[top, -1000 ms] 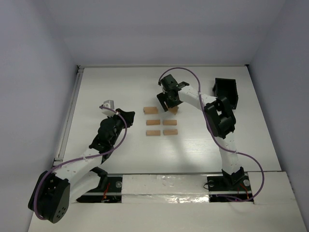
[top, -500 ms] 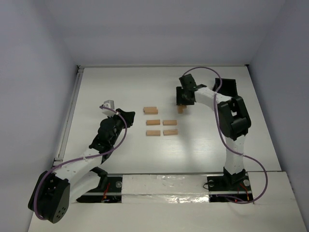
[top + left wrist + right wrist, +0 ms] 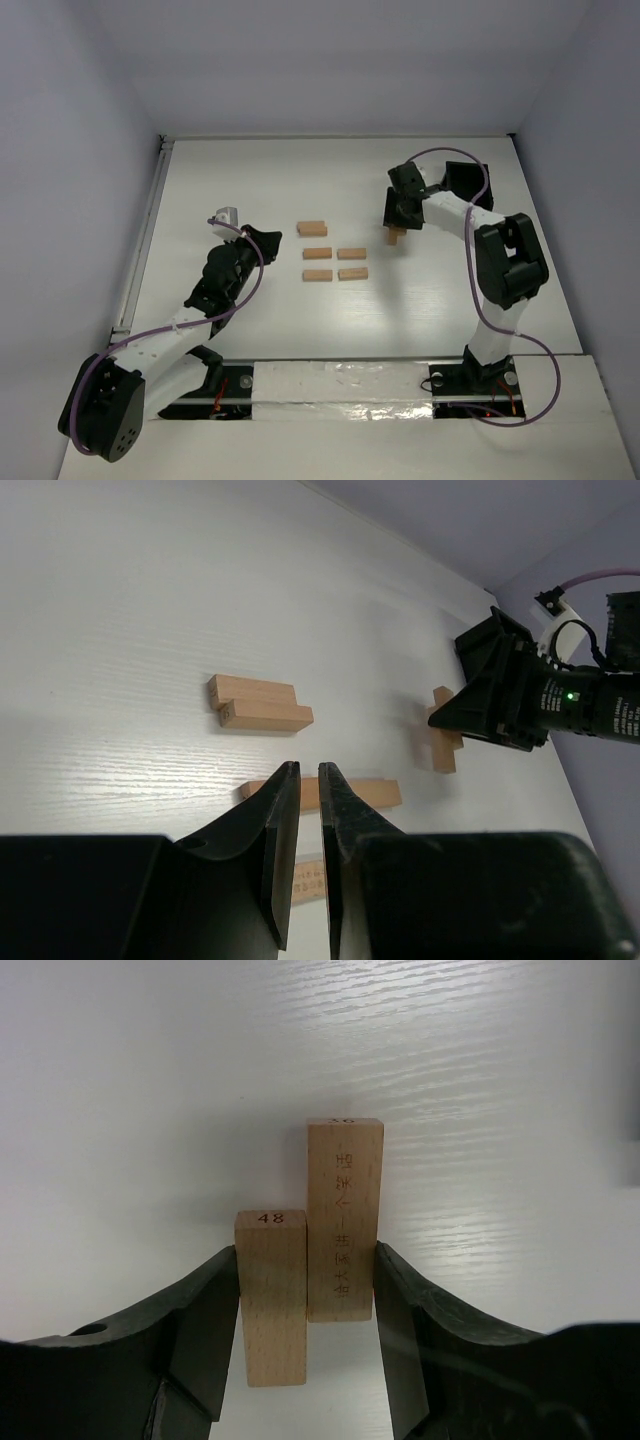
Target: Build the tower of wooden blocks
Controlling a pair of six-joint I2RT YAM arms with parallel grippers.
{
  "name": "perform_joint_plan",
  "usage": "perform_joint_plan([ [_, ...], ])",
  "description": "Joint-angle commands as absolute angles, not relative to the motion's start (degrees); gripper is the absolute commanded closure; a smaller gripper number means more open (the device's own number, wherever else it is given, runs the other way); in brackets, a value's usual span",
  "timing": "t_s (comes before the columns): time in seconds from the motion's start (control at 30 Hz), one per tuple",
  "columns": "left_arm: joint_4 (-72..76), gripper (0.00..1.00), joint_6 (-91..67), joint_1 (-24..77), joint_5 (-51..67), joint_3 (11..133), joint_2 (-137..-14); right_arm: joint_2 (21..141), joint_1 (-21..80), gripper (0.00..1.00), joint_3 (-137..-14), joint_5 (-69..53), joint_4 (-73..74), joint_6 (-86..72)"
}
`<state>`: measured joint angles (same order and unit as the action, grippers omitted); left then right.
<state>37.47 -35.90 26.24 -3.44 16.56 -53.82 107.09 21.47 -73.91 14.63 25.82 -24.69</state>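
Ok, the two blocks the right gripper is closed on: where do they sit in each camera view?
Top external: the gripped blocks poke out under the right gripper, right of the loose blocks.
Left wrist: right of centre, partly behind that gripper.
Right wrist: centre, side by side between the fingers.
Shared landmark: the white table, seen in all three.

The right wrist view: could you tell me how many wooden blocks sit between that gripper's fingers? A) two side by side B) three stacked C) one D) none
A: the right gripper has its jaws closed against two wood blocks lying side by side, the right-hand one reaching further forward over the white table.
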Motion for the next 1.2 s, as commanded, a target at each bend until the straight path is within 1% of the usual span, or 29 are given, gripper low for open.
perform_joint_plan([
  [0.0, 40.8, 0.88, -36.0, 26.0, -2.6, 18.6, -52.7, 103.5, 21.7, 0.53, -72.3, 15.9, 26.8, -25.0],
  [0.17, 41.0, 0.88, -36.1, 26.0, -2.5, 18.6, -52.9, 99.6, 21.7, 0.47, -66.6, 15.1, 28.0, -24.3],
  [0.4, 41.0, 0.88, -36.1, 26.0, -2.5, 18.6, -53.0, 97.8, 21.7, 0.46, -61.5, 9.9, 26.6, -23.6],
  [0.5, 41.0, 0.88, -36.0, 26.0, -2.6, 18.6, -52.9, 98.8, 21.7, 0.43, -61.7, 8.9, 26.5, -23.0],
  [0.6, 40.9, 0.88, -35.9, 26.0, -2.7, 18.6, -53.0, 98.4, 21.7, 0.27, -60.7, 8.1, 25.4, -23.1],
  [0.63, 40.8, 0.88, -35.9, 26.0, -2.8, 18.6, -53.0, 97.1, 21.7, 0.10, -60.3, 7.9, 25.0, -23.2],
  [0.67, 40.9, 0.88, -35.9, 26.0, -2.7, 18.6, -53.0, 96.2, 21.7, 0.01, -59.9, 7.7, 24.4, -23.4],
  [0.8, 40.8, 0.88, -35.8, 26.0, -2.5, 18.8, -53.3, 92.5, 21.7, 0.00, -59.3, 10.0, 23.1, -24.3],
  [0.93, 40.7, 0.88, -35.7, 26.0, -2.5, 19.0, -53.4, 86.7, 21.7, 0.00, -57.4, 16.2, 20.0, -26.7],
  [0.97, 40.6, 0.88, -35.6, 26.0, -2.6, 19.0, -53.4, 82.5, 21.7, 0.00, -55.4, 16.5, 18.4, -27.4],
  [1.1, 40.5, 0.88, -35.6, 26.0, -2.7, 19.1, -53.6, 74.4, 21.7, 0.00, -50.8, 16.1, 11.6, -28.9],
  [1.13, 40.6, 0.88, -35.7, 26.0, -2.6, 19.1, -53.6, 74.3, 21.7, 0.37, -50.7, 15.9, 11.5, -28.9],
  [1.17, 40.6, 0.88, -35.7, 26.0, -2.5, 19.1, -53.6, 74.5, 21.7, 0.80, -50.9, 16.0, 11.8, -29.1],
])
